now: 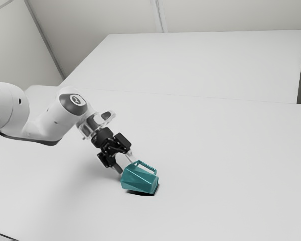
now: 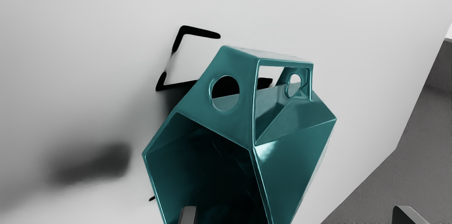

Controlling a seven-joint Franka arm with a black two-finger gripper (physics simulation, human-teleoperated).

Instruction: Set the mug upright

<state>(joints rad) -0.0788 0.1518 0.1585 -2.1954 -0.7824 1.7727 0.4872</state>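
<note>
In the exterior view, the tipped mug (image 1: 139, 180) is faced mouth-on from upper left by the gripper (image 1: 126, 164) (spread wide).

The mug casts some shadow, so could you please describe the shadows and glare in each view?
In the wrist view, a crisp black shadow lies on the table beside the mug, a blurrier dark patch farther off, and a white glint on the mug's side; in the exterior view, a narrow black shadow edges its underside.

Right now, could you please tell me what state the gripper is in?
Gripper: open, one finger at the mouth of the mug, holding nothing.
</note>
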